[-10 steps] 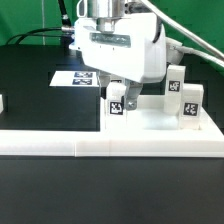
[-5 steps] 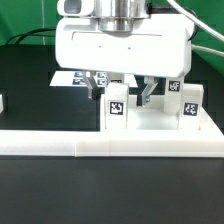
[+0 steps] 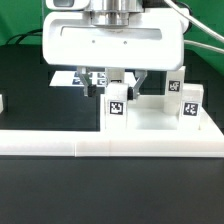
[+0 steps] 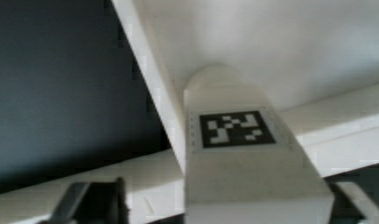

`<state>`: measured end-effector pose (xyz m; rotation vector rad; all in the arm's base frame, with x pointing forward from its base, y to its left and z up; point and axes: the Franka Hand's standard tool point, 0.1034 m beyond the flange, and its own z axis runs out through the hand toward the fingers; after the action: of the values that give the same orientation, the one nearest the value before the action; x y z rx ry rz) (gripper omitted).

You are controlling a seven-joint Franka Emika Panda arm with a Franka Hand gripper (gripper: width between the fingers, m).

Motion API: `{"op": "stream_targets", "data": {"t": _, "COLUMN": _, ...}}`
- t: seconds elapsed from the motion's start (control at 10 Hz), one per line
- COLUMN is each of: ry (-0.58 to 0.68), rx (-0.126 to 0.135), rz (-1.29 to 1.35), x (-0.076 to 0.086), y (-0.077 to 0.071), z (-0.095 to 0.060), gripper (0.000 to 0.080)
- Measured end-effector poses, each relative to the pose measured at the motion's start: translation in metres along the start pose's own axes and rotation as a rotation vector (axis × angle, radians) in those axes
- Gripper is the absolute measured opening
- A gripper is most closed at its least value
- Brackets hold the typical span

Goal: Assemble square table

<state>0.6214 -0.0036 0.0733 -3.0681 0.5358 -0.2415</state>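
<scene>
The square table's flat white panel (image 3: 150, 126) lies on the black table. Four short white tagged legs stand upright on it: two near the exterior view's left (image 3: 117, 102) and two on the right (image 3: 174, 86), (image 3: 190, 104). My gripper (image 3: 117, 83) hangs over one left leg with one finger (image 3: 97, 82) on each side of the leg's top. In the wrist view this leg (image 4: 239, 140) rises between the jaws of my gripper (image 4: 221, 200). One finger (image 4: 88, 202) stands clearly off the leg and the other sits close beside it. The gripper is open.
A long low white rail (image 3: 100, 147) runs along the front of the panel. The marker board (image 3: 70, 78) lies behind the gripper on the exterior view's left. A small white part (image 3: 2, 101) shows at the left edge.
The gripper has turned square to the camera and risen slightly over one left leg. Its fingers have stayed open around the leg's top. The legs have not moved.
</scene>
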Motion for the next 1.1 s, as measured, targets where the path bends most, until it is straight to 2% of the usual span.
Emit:
{"op": "stream_targets", "data": {"t": 0.1, "ry": 0.000, "rx": 0.000, "rz": 0.068, "x": 0.0000, "y": -0.0001, "z": 0.0000, "gripper": 0.0286}}
{"op": "stream_targets", "data": {"t": 0.4, "ry": -0.003, "rx": -0.001, "rz": 0.344, "x": 0.0011, "y": -0.0019, "z": 0.0010, "gripper": 0.0289}}
{"op": "stream_targets", "data": {"t": 0.6, "ry": -0.039, "rx": -0.042, "rz": 0.724, "x": 0.0034, "y": -0.0052, "z": 0.0015, "gripper": 0.0289}}
{"op": "stream_targets", "data": {"t": 0.9, "ry": -0.101, "rx": -0.042, "rz": 1.266, "x": 0.0010, "y": -0.0044, "z": 0.0018, "gripper": 0.0290}}
{"op": "stream_targets", "data": {"t": 1.1, "ry": -0.115, "rx": -0.069, "rz": 1.433, "x": 0.0009, "y": -0.0064, "z": 0.0018, "gripper": 0.0290}}
